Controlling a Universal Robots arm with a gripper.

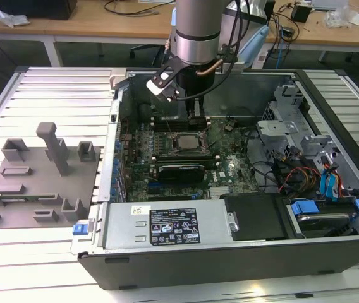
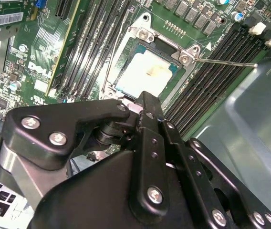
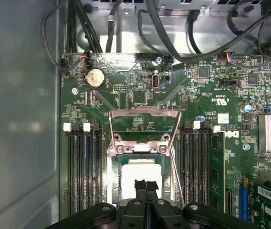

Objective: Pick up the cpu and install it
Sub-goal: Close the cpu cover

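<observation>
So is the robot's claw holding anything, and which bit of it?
Nothing, it seems. The gripper has its fingertips shut together over the middle of the chip, which lies flat in its socket.

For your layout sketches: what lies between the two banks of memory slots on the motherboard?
In the first wrist view, the metal-framed socket, with the cpu lying in it.

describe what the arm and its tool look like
The arm is a round silvery-grey cylinder with a darker band. It has black cables running down its side and a copper-coloured tube near its end. A small white-and-black block is mounted beside the wrist. The tool is matte black, made of rounded linkage plates joined by silver screw heads and narrowing to a slim tip.
</observation>
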